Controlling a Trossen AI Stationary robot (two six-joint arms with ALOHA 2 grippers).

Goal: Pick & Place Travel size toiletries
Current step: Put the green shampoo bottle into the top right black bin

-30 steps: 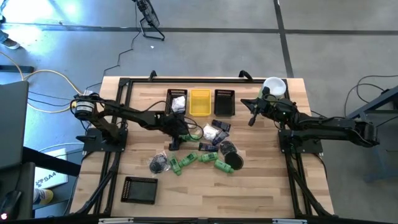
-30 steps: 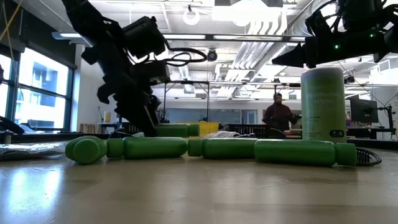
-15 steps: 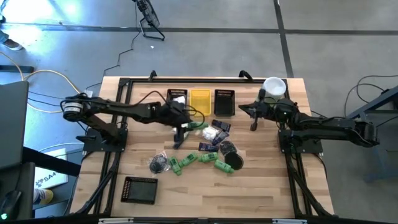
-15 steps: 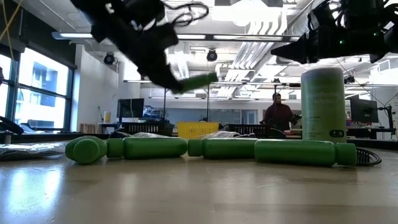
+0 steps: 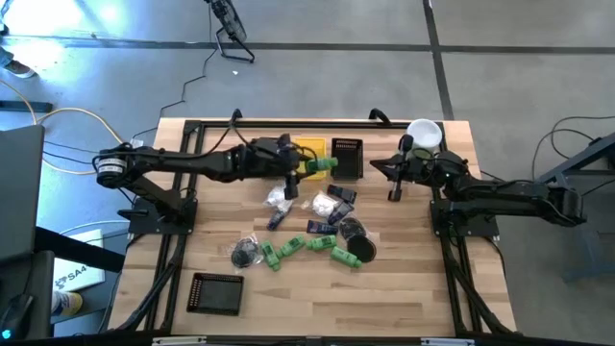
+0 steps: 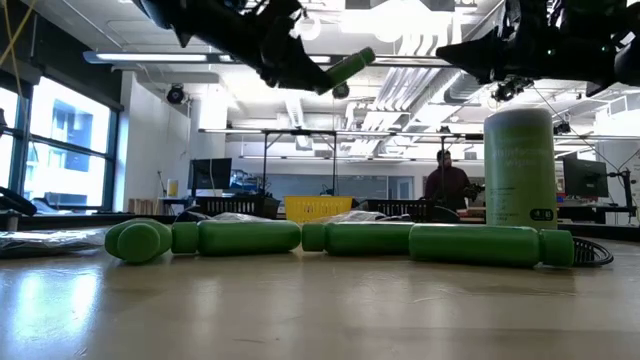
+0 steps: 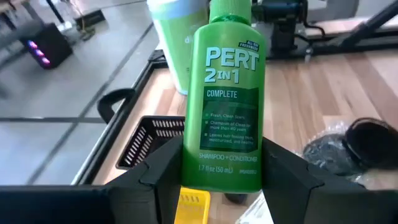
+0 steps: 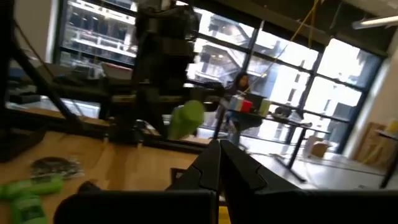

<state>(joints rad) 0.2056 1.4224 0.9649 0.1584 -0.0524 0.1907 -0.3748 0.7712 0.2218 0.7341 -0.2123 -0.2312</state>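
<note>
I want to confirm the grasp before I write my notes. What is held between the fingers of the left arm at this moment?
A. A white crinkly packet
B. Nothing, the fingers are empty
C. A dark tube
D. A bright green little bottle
D: in the left wrist view the green bottle stands clamped between the left gripper fingers, and the high view shows it lifted over the yellow bin.

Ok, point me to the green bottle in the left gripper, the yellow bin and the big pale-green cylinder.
green bottle [image 7: 228, 106], left wrist view, on its front label.
yellow bin [image 5: 309, 150], high view, on its visible back part.
big pale-green cylinder [image 6: 519, 165], low view, on its side wall.
</note>
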